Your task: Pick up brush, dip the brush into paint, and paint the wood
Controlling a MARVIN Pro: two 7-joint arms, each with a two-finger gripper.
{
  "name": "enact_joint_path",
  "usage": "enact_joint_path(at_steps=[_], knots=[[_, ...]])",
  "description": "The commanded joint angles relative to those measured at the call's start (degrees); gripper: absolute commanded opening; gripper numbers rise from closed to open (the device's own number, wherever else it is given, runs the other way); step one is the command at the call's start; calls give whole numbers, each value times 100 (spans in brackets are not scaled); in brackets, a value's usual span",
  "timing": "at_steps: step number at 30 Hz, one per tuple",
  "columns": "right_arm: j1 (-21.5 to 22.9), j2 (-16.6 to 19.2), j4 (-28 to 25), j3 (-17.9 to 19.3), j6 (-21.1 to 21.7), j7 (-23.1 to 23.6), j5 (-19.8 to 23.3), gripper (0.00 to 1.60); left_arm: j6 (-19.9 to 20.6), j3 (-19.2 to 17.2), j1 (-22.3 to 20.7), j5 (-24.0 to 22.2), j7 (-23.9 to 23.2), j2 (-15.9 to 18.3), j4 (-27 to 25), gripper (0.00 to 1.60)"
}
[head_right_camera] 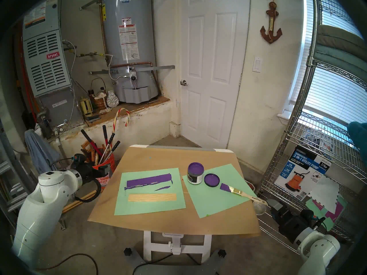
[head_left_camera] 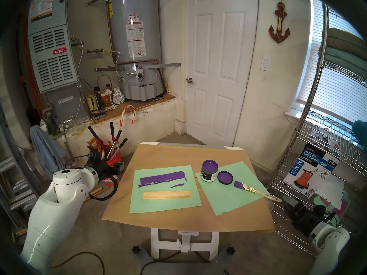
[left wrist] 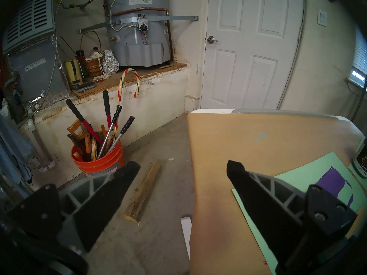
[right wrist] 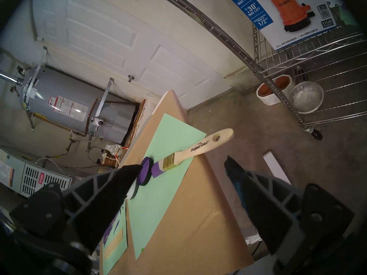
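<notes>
The brush (head_left_camera: 256,190) (head_right_camera: 241,193) lies on the right green sheet, purple bristles toward the lid, pale handle reaching past the table's right edge. Left of it stands the open jar of purple paint (head_left_camera: 209,170) (head_right_camera: 195,172). The wood (head_left_camera: 167,195) (head_right_camera: 152,197), bare tan, lies on the left green sheet. My right gripper (right wrist: 182,163) is open and empty, off the table's right side, with the brush (right wrist: 186,153) a short way ahead of its fingers. At the table's left edge my left gripper (left wrist: 182,166) hangs open and empty.
A purple-smeared lid (head_left_camera: 225,177) lies between jar and bristles. A purple smear (head_left_camera: 162,178) marks the left sheet above the wood. Brown paper (head_left_camera: 178,223) covers the table. An orange tool bucket (head_left_camera: 113,161) stands left, a wire shelf (head_left_camera: 317,169) right.
</notes>
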Motion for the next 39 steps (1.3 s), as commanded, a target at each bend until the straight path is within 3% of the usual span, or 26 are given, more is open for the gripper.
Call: enact_joint_path(at_steps=[1, 12, 31, 39], knots=[[-129, -151, -92, 104, -12, 180, 253, 160, -12, -59, -24, -12, 8, 9, -94, 160], [-34, 40, 287, -12, -12, 260, 194, 160, -12, -59, -24, -12, 8, 9, -94, 160], [278, 244, 1073, -407, -745, 778, -122, 160, -12, -58, -25, -12, 8, 9, -93, 160], [501, 312, 1212, -523, -788, 844, -165, 160, -13, -56, -26, -11, 6, 10, -90, 160]])
